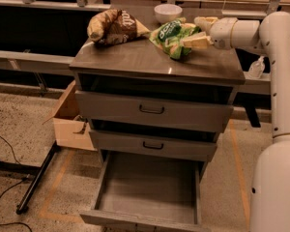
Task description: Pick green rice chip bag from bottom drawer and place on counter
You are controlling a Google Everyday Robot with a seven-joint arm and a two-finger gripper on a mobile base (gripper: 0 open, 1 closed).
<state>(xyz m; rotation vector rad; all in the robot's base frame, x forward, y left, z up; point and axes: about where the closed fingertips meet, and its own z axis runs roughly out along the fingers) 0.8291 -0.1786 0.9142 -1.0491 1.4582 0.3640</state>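
Note:
The green rice chip bag lies tipped over on the counter, towards its back right. My gripper reaches in from the right at counter height. Its fingers are spread apart, and the lower finger rests against the bag's right edge. The bottom drawer is pulled out and shows only its bare grey floor. The two upper drawers are shut.
A larger brown snack bag lies at the counter's back left. A white bowl stands behind the green bag. A cardboard box sits on the floor left of the cabinet. My white arm stands at the right.

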